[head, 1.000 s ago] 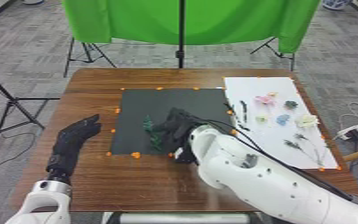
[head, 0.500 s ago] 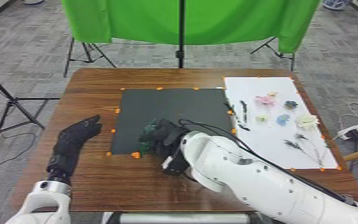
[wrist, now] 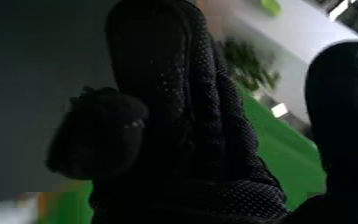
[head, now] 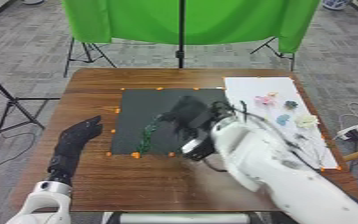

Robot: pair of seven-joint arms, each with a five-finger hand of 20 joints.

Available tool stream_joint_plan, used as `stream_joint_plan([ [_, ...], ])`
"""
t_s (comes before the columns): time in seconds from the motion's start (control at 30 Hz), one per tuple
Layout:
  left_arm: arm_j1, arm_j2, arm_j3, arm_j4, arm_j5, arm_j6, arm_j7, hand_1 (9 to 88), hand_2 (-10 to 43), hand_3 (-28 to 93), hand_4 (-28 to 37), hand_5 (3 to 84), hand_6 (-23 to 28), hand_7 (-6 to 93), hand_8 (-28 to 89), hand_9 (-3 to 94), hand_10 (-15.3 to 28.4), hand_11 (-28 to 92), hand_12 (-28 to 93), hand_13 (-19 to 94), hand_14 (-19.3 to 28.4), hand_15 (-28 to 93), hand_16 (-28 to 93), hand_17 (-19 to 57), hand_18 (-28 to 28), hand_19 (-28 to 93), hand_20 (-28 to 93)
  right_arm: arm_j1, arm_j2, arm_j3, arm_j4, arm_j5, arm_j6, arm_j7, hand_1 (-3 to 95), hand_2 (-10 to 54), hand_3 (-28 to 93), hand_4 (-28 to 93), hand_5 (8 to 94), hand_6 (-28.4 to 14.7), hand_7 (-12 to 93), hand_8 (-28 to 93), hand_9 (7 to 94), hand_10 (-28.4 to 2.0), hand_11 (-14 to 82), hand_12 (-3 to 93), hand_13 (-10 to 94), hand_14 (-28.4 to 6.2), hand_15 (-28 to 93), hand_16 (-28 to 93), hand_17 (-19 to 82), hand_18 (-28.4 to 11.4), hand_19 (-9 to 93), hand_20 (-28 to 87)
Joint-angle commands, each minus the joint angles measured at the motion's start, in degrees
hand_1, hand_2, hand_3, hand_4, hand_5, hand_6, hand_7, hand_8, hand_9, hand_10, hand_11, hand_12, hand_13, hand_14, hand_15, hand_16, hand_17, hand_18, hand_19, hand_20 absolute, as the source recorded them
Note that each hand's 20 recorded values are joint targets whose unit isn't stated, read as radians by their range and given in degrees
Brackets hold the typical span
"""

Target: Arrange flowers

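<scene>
Fingers mostly straight on the right hand, as told by the right wrist view: long ones close together, one black digit standing apart across a wide gap, another nearer the camera and apparently bent. Perforated weave of the right hand plain there, against a blurred outline in the head view. Also in the right wrist view, beyond the gloved fingers, a blurred leafy green clump, too smeared to match with any one stem, and a stretch of green cloth.

From the head view, the wider layout: dark mat in the middle of the frame, green sprig lying lengthwise on its left part. Upper end of the sprig close beside the fingertips of the right hand, lower end reaching toward the mat's near edge, left of and below the glove; contact impossible to tell through the blur.

At right of frame, on the white sheet, pink flower, dark green rosette, blue flower and cream flower. At lower left, left hand resting with fingers extended and together, well apart from the sprig.
</scene>
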Motion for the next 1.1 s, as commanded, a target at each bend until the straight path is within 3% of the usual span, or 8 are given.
stream_joint_plan([
  [0.03, 1.3, -0.85, -0.69, -0.38, 0.41, -0.14, -0.55, 25.6, 2.7, 63, -26.4, 46.5, 3.9, 10.3, -5, 43.5, 13.4, 15, 13, 30, 17.0, 22, 2, 0.1, 13.7, 11, 21, -20.3, 11.4, 26.7, -5.1, -22.7, 1.6, 4.2, 34.6, -9.4, 62, -10, 70.0, -5.1, 12, -5, 76.5, -16.0, 19.5, 22.0, 88, -6.6, 44, 31, 64, -8.8, 92, 30],
  [0.27, 2.3, -1.28, -1.33, -1.0, 0.64, 0.11, -0.78, 25.7, 2.6, 63, -26.2, 46.6, 3.9, 10.3, -5, 43.6, 13.5, 15, 13, 30, 17.0, 22, 2, 0.1, 13.7, 11, 21, -37.5, 11.8, 44.7, -6.0, -28.3, -5.7, 8.1, 36.5, -9.5, 61, -12, 64.7, -5.1, 11, -5, 68.4, -16.8, 14.9, 21.1, 86, -6.4, 46, 31, 62, -9.5, 93, 31],
  [0.37, 2.0, -1.32, -1.22, -0.87, 0.66, 0.15, -0.81, 25.9, 2.5, 63, -26.2, 46.6, 3.9, 10.4, -5, 43.6, 13.4, 15, 13, 30, 17.0, 22, 2, 0.1, 13.8, 11, 21, -41.5, 11.7, 48.2, -5.6, -29.2, -10.0, 9.1, 36.3, -9.5, 60, -14, 61.4, -5.7, 9, -5, 65.3, -17.2, 13.4, 21.1, 84, -6.8, 48, 31, 60, -10.1, 93, 32],
  [0.57, 2.3, -1.58, -1.05, -0.94, 1.78, -0.75, -1.24, 26.2, 2.6, 63, -26.0, 46.6, 3.9, 10.3, -5, 43.6, 13.4, 15, 13, 30, 17.1, 22, 2, 0.1, 13.7, 11, 21, -45.1, 11.9, 49.2, -3.2, -31.5, -11.2, 9.9, 36.2, -9.5, 57, -19, 60.1, -6.2, 8, -4, 63.9, -17.3, 12.5, 21.2, 83, -7.1, 48, 30, 59, -10.4, 93, 33],
  [0.8, 1.9, -1.48, -0.93, -0.71, 1.32, -0.49, -0.98, 26.6, 2.5, 63, -25.8, 46.6, 3.9, 10.3, -5, 43.5, 13.4, 15, 13, 30, 17.0, 22, 2, 0.1, 13.7, 11, 21, -45.1, 11.8, 47.0, -0.3, -32.6, -8.5, 11.3, 35.0, -9.5, 56, -24, 61.6, -6.2, 7, -5, 66.7, -16.9, 12.4, 20.5, 85, -6.7, 48, 29, 60, -10.7, 93, 33],
  [0.9, 1.7, -1.35, -0.69, -0.53, 1.05, -1.03, -1.23, 26.7, 2.4, 63, -25.6, 46.5, 3.9, 10.4, -5, 43.6, 13.4, 15, 13, 30, 17.0, 22, 2, 0.1, 13.7, 11, 21, -45.3, 12.0, 45.5, 1.1, -35.2, -7.4, 11.3, 36.8, -9.5, 56, -25, 62.9, -5.9, 8, -5, 68.2, -16.4, 12.9, 20.2, 86, -6.3, 48, 29, 60, -10.6, 93, 33],
  [1.0, 1.2, -1.22, -0.37, -0.26, 1.05, -1.46, -1.14, 26.7, 2.4, 63, -25.6, 46.5, 3.9, 10.3, -5, 43.5, 13.4, 15, 13, 30, 17.1, 22, 2, 0.1, 13.7, 11, 21, -45.7, 12.3, 43.8, 2.6, -37.2, -3.9, 11.1, 40.1, -9.5, 58, -27, 64.7, -4.7, 10, -6, 70.6, -15.1, 14.7, 19.9, 87, -5.6, 48, 29, 61, -10.0, 93, 33],
  [1.1, 0.5, -0.99, -0.11, -0.05, 0.21, -1.91, -1.05, 26.8, 2.5, 62, -25.6, 46.5, 3.9, 10.3, -5, 43.6, 13.4, 15, 12, 30, 17.0, 22, 2, 0.1, 13.7, 11, 21, -46.0, 12.2, 42.1, 4.1, -39.8, 1.1, 10.5, 45.6, -9.5, 59, -28, 69.2, -2.6, 12, -7, 76.7, -13.5, 18.3, 20.0, 89, -4.7, 48, 30, 62, -9.2, 93, 34],
])
